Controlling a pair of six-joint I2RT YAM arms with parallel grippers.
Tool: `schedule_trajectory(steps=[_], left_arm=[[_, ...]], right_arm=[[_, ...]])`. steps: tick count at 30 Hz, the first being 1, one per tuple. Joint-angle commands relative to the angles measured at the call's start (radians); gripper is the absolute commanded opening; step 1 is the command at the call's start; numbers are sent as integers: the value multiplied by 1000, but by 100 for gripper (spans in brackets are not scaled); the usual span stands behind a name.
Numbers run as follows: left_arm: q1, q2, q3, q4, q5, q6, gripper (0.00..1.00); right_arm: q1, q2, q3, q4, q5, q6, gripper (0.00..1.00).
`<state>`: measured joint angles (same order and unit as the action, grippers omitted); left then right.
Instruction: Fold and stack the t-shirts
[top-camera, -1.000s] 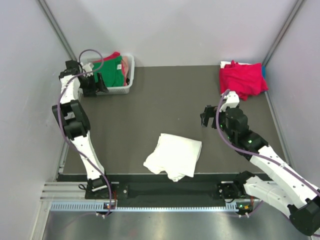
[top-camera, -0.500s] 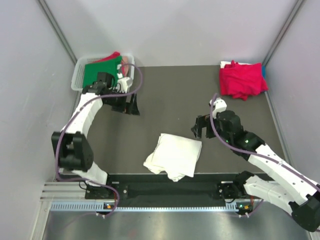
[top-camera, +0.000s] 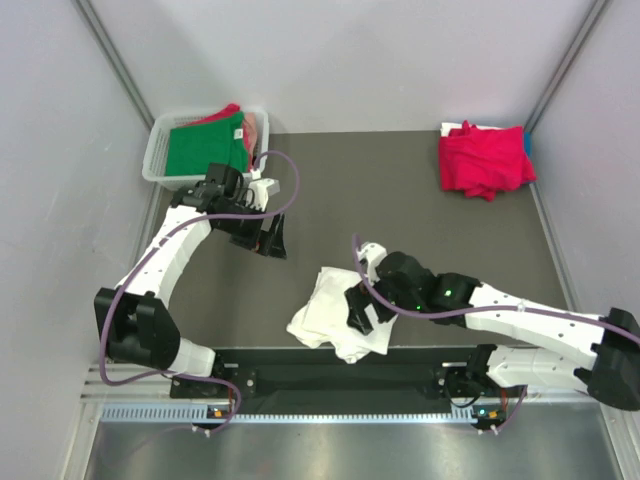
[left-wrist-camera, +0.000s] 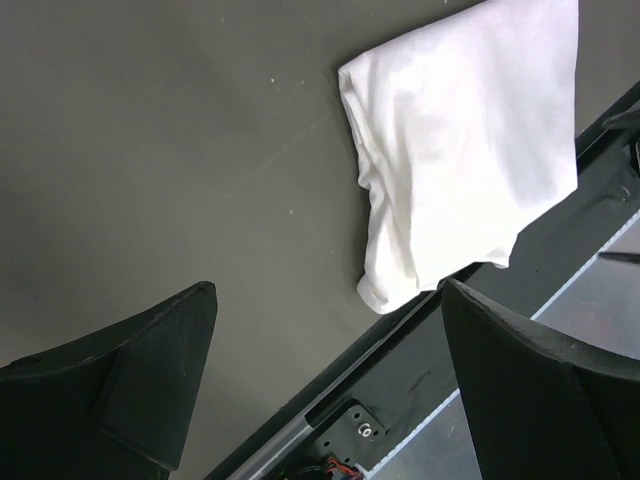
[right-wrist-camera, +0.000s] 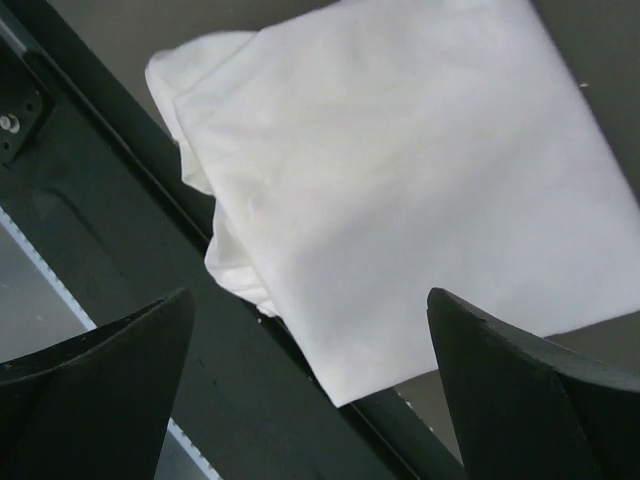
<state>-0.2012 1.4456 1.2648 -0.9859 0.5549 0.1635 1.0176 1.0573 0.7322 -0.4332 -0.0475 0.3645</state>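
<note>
White t-shirt (top-camera: 325, 305) of soft matt cloth; table (top-camera: 350, 200) smooth, matt

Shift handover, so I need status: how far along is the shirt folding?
Not done yet: the white t-shirt lies only roughly folded near the table's front edge. In hand: nothing; the right gripper hovers open over it, the left gripper open nearby. Left: the green t-shirt and a red t-shirt sit in the basket; the crimson pile far right looks rumpled.

Open table (top-camera: 400, 190) lies between the white basket (top-camera: 152, 160) and the red shirts (top-camera: 485, 160).
</note>
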Motion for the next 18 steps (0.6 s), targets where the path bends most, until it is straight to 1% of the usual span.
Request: schedule_trajectory(steps=[1, 2, 3, 5, 11, 14, 18], left_arm=[[-1, -68, -10, -1, -22, 15, 98], [-1, -74, -16, 4, -24, 11, 98], [-1, -80, -21, 12, -24, 7, 98], [-3, -96, -34, 32, -38, -5, 98], [22, -97, -13, 20, -79, -9, 98], [71, -87, 2, 21, -62, -7, 98], [173, -53, 42, 24, -33, -21, 98]], right_arm=[[102, 113, 114, 24, 41, -9, 100], [136, 139, 131, 14, 41, -13, 100], [150, 189, 166, 10, 70, -27, 100], [177, 231, 194, -1, 81, -38, 100], [196, 325, 259, 21, 77, -52, 100], [199, 355, 280, 21, 80, -61, 100], [207, 375, 289, 17, 93, -62, 100]])
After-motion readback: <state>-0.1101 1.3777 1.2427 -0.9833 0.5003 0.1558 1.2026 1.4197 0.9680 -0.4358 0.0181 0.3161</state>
